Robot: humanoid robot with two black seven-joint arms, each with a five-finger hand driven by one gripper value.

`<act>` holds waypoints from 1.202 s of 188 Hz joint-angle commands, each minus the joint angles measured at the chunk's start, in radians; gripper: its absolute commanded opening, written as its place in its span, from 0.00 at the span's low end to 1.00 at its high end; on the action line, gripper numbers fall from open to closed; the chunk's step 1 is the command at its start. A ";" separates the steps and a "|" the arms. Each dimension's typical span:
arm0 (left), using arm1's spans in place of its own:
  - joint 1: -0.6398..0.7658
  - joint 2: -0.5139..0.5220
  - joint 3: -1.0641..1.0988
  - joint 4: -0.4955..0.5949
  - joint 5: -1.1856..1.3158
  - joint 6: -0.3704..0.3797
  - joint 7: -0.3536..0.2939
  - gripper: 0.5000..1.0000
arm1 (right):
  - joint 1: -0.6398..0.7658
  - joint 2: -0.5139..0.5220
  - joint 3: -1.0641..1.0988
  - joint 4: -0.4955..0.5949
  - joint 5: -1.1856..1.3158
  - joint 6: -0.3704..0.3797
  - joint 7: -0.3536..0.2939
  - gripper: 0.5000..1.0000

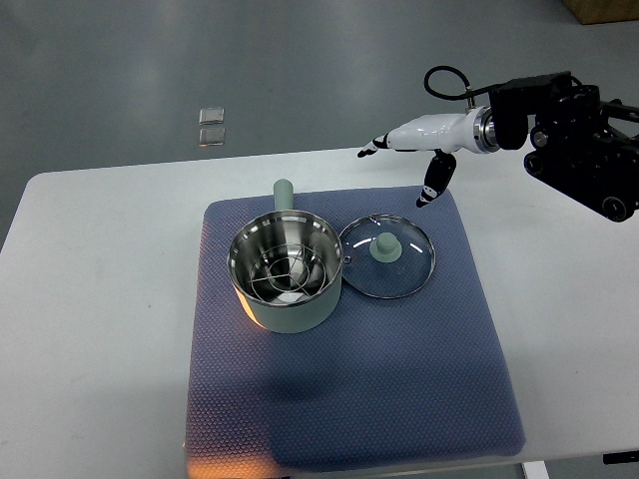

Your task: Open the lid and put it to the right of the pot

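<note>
Lid flat on mat, touching pot on its right. Right robot hand above-behind lid, fingers spread, holding nothing.

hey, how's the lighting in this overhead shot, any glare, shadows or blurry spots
Top view: even, soft light and sharp focus throughout; bright reflections on the pot's steel interior and faint glints on the glass lid; a broad soft shadow falls across the mat in front of the pot; an orange colour patch sits at the bottom edge.
</note>
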 commanded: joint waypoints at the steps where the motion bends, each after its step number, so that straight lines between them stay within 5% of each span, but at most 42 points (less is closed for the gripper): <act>1: 0.000 0.000 0.000 -0.001 0.000 0.000 0.000 1.00 | -0.018 0.008 0.032 -0.073 0.196 -0.074 -0.021 0.86; 80: 0.000 0.000 0.000 0.001 0.000 0.000 0.000 1.00 | -0.103 0.041 0.035 -0.113 1.078 -0.377 -0.072 0.86; 137: 0.000 0.000 0.000 0.001 0.000 0.000 0.000 1.00 | -0.165 0.088 0.122 -0.113 1.425 -0.420 -0.070 0.86; 226: 0.000 0.000 0.000 0.001 0.000 0.000 0.000 1.00 | -0.291 0.151 0.340 -0.118 1.457 -0.432 -0.056 0.86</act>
